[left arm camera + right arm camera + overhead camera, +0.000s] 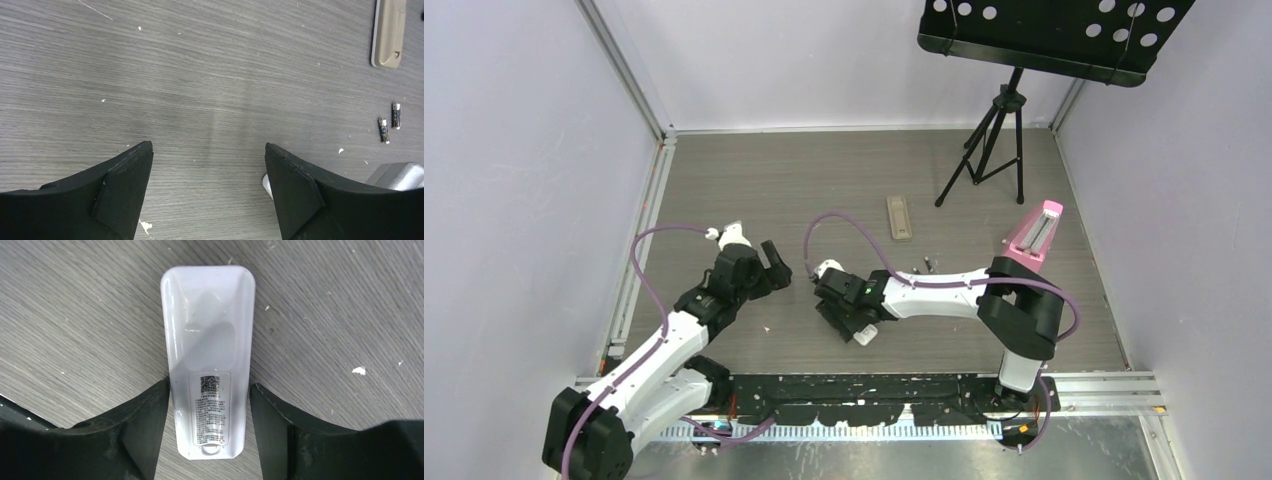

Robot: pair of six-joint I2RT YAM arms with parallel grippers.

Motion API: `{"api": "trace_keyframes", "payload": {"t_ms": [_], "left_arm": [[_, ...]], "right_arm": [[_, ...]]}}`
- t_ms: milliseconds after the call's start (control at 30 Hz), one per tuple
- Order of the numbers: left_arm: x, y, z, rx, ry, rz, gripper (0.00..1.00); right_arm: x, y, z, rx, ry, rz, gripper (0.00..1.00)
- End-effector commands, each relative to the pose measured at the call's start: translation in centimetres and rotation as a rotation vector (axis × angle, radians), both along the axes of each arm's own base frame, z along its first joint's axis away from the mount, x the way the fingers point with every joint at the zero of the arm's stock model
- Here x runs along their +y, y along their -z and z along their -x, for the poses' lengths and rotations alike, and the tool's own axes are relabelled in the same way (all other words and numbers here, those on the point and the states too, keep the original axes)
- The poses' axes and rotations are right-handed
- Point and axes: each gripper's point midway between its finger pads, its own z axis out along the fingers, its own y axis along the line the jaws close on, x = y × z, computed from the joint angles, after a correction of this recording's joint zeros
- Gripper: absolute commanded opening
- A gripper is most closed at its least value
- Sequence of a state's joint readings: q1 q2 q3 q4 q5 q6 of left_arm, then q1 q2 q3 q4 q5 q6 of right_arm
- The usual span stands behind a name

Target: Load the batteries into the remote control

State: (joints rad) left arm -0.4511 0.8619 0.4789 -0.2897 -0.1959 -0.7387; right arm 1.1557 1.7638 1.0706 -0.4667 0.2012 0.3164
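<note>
A flat tan object lies in the middle of the table, also at the top right of the left wrist view (389, 32). Two small dark batteries (926, 266) lie between it and the right arm, side by side (383, 130) in the left wrist view. My right gripper (849, 320) (208, 385) is open, low over the table. Its fingers closely straddle the white remote control with a printed label (207, 345) that lies flat. My left gripper (779, 270) (207, 146) is open over bare table, nothing between its fingers.
A pink wedge-shaped object (1034, 232) stands at the right. A black music stand on a tripod (994, 150) is at the back right. Metal rails run along the left and near edges. White walls enclose the table.
</note>
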Motion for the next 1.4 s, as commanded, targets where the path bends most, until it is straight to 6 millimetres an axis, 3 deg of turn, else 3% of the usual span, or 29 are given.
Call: {"api": "trace_keyframes", "payload": {"t_ms": [0,100,133,367,533,800,967,1367], "left_arm": [[-1.4,-0.4,-0.1,-0.025,0.077,0.037,0.84],[-2.5,-0.3,0.7,-0.001,0.140,0.078,0.84],[-2.9,-0.3,0.9,0.006,0.161,0.093,0.84],[-8.8,-2.8,4.2,0.035,0.537,0.292,0.84],[-11.1,-4.2,5.6,0.110,0.662,0.414,0.83],[-12.9,-4.0,6.5,0.219,0.739,0.525,0.69],[-13.5,-4.5,6.5,0.220,0.760,0.583,0.64],[-14.2,-3.2,6.8,0.303,0.775,0.630,0.45]], "right_arm": [[0.0,1.2,-0.1,0.007,-0.080,0.058,0.58],[0.1,1.3,-0.4,-0.005,-0.092,0.065,0.35],[0.2,1.1,-0.7,-0.020,-0.093,0.056,0.33],[1.3,-3.8,-1.9,-0.194,-0.182,-0.138,0.31],[1.3,-6.5,-1.9,-0.272,-0.238,-0.229,0.30],[1.5,-9.2,-1.1,-0.314,-0.266,-0.368,0.29],[1.2,-9.1,-0.4,-0.294,-0.287,-0.385,0.29],[2.0,-9.9,0.5,-0.265,-0.322,-0.440,0.30]]}}
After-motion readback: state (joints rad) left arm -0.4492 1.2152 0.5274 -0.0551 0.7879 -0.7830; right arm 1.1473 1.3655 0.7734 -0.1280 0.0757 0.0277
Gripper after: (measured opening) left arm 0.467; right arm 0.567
